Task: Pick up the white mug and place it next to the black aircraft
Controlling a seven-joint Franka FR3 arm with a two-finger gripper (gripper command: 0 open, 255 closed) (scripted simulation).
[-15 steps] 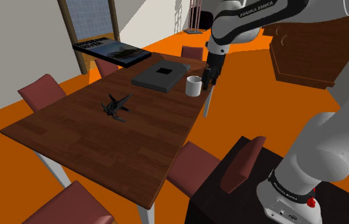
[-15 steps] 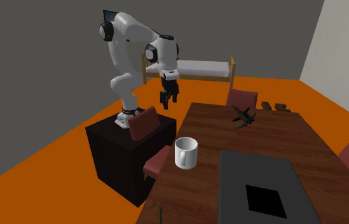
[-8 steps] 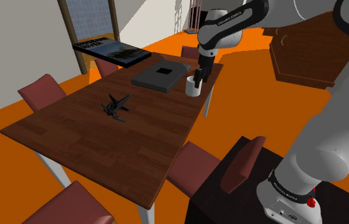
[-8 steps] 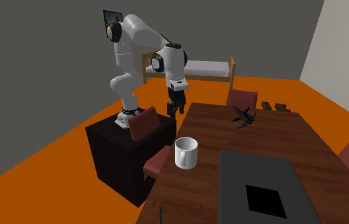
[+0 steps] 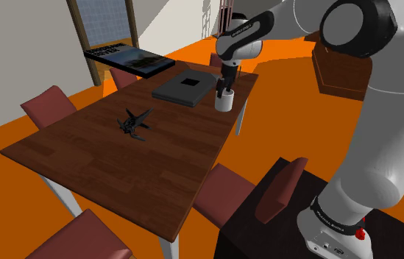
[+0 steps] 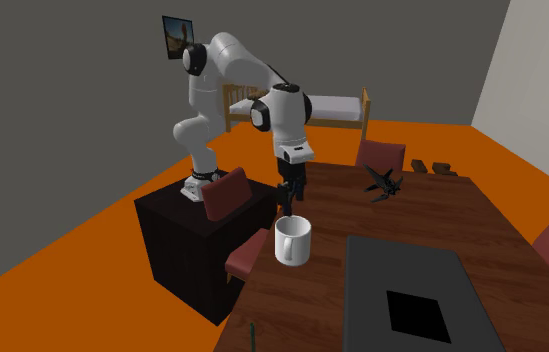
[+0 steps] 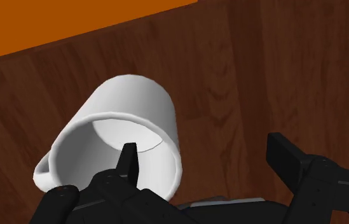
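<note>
Parted jaws poised over the white mug (image 6: 293,240) at the tabletop (image 5: 97,158) edge.
The jaws stand apart, one fingertip (image 7: 128,159) above the mug's mouth, the other outside its wall; the mug stands upright beside a dark flat slab (image 5: 186,87), well apart from the black aircraft (image 5: 135,123).

The dark wooden table (image 5: 82,154) carries a white mug (image 5: 224,104), a black aircraft (image 5: 135,123) and a flat grey slab (image 5: 185,87).
</note>
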